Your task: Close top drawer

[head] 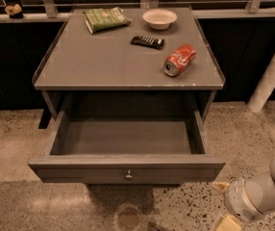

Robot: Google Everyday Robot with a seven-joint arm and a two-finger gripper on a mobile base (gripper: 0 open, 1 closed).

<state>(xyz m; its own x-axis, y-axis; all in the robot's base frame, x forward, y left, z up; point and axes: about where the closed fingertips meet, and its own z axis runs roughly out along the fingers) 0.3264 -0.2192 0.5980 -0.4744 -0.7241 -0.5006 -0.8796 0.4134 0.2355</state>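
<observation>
The drawer (127,168) of the grey cabinet is pulled far out and is empty inside. Its flat front panel faces me with a small round metal knob (128,175) at its centre. My gripper (223,204) is at the bottom right, low and just right of the drawer front's right corner, not touching it. Its two tan fingertips (219,186) stand apart with nothing between them. No lower drawers are to be seen under the open one.
On the cabinet top (104,61) lie a green snack bag (106,19), a white bowl (159,18), a dark bar (147,42) and a red soda can (180,60) on its side. A white post (272,76) stands to the right on the speckled floor.
</observation>
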